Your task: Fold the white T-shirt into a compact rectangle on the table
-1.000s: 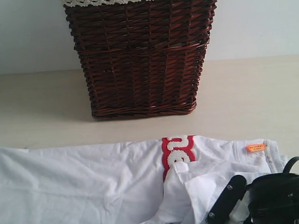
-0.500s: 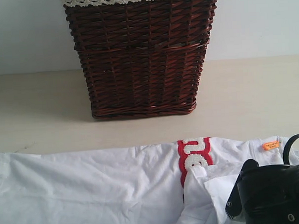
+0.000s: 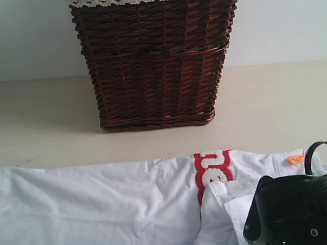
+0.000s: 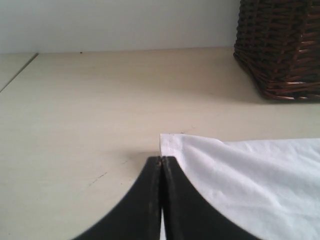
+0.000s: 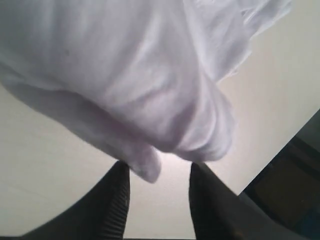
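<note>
Black-jawed, the right gripper (image 5: 159, 167) stands spread. A loose lobe of the white T-shirt (image 5: 125, 75) sags just ahead of its tips. The lowest point of that lobe dips beside one finger but is not clamped, and bare tabletop shows through the gap between the jaws. From the exterior camera, that arm's dark housing covers the nearest right end of the garment, where cloth is doubled over in a rumpled heap.

At the opposite end the left gripper (image 4: 161, 159) has its jaws pressed together. Its tips hover well above the table, clear of the shirt's left corner, though one finger overlaps the hem in the wrist view. No cloth is caught between the jaws.

The shirt lies along the near edge of the table (image 3: 271, 107), and its long axis runs left to right with one arm at each end. The red band (image 3: 211, 166) with fuzzy white letters crosses it right of centre, and a small orange tag (image 3: 296, 159) sits near the right end.

The heap is much nearer the right arm and lies straight ahead of its parted jaws. So any fresh pinch there looks to be a short advance forward rather than a sideways reach.

Beyond a strip of bare table stands the dark wicker basket (image 3: 155, 63), well apart from the shirt, with the white wall (image 3: 24, 36) behind it.
</note>
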